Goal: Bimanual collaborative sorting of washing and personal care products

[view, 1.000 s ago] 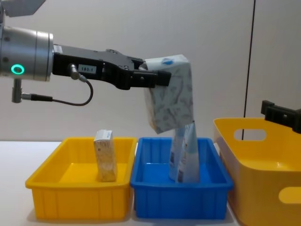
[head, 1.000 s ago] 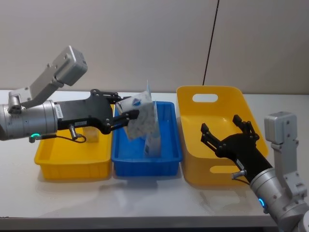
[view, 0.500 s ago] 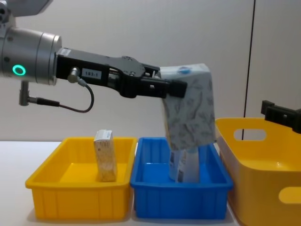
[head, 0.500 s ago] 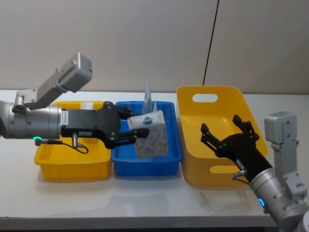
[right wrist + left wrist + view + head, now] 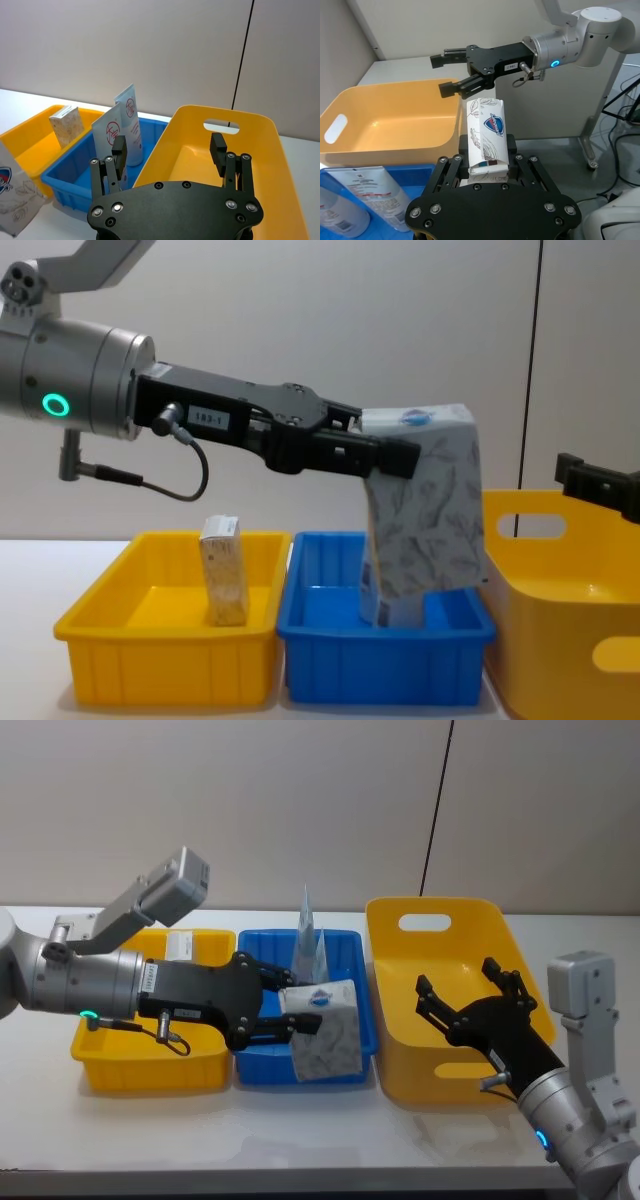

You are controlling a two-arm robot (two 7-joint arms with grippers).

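While left jaws clamp pack, over blue bin, right jaws spread

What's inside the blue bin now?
Two pale tubes stand upright in the blue bin. The white leaf-print pack, held by the left gripper, hangs over its front, hiding the floor there.

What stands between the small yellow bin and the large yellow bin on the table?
The blue bin, with the tubes upright in it; the head view shows this. The left hand holds the white pack above the bin's right part.
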